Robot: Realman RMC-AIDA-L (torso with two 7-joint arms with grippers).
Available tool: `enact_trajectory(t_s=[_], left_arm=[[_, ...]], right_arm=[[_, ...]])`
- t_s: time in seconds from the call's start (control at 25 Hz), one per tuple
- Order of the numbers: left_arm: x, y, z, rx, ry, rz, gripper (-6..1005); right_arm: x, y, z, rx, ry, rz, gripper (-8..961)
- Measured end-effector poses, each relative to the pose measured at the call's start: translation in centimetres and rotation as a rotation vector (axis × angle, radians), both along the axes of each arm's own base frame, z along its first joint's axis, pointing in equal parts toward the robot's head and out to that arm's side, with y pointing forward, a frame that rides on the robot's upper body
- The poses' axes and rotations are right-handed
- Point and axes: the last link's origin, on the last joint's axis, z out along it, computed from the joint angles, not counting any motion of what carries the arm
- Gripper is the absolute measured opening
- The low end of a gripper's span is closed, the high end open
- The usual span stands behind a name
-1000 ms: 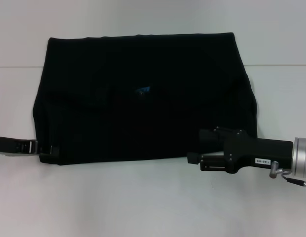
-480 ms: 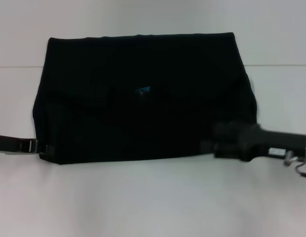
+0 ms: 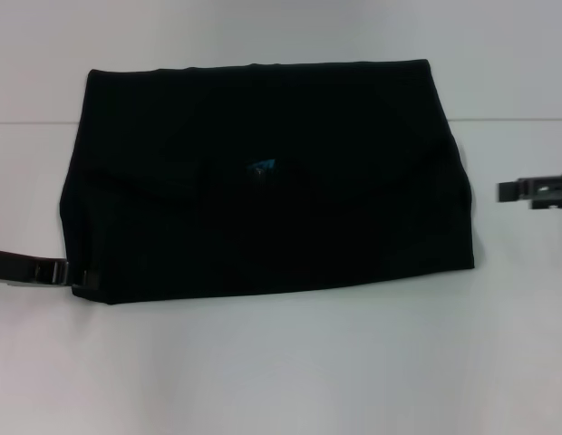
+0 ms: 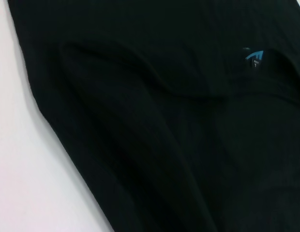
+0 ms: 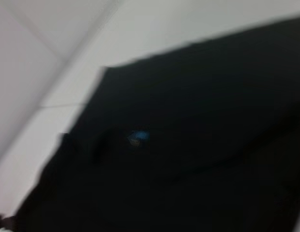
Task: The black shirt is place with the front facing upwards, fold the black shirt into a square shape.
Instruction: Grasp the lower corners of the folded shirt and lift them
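Head view: large black soft-cloth shirt (image 3: 263, 177) lies folded into a wide rectangle, filling the centre of the white table (image 3: 281, 372); small blue logo (image 3: 261, 167) near its middle. Left gripper (image 3: 80, 275) at the shirt's lower-left corner, touching the edge; can't tell if it's pinching. Right gripper (image 3: 512, 190) at the right frame edge, apart from the shirt, fingers parted, holding nothing.

Left wrist view: black cloth with soft folds fills the frame, logo upper right.

Right wrist view: blurred shirt, logo left of centre.
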Motion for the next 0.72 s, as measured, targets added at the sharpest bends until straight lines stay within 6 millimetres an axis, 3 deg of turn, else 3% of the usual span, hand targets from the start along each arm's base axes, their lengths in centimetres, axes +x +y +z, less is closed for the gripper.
enact_trajectory(t_s=[0.12, 0.28, 0.48, 0.72], left_arm=[[0.1, 0.1, 0.0, 0.0, 0.0, -0.002, 32], [0.2, 0.3, 0.1, 0.001, 0.002, -0.007, 32], [0.4, 0.5, 0.3, 0.005, 0.005, -0.015, 32], [0.5, 0.6, 0.4, 0.008, 0.006, -0.016, 32]], right_arm=[[-0.6, 1.1, 0.7, -0.021, -0.055, -0.091, 888], [-1.8, 2.6, -0.3, -0.044, -0.146, -0.136, 881], [-2.7, 3.6, -3.7, -0.092, -0.262, -0.132, 872], [-3.0, 3.5, -6.9, -0.122, -0.277, -0.127, 862]])
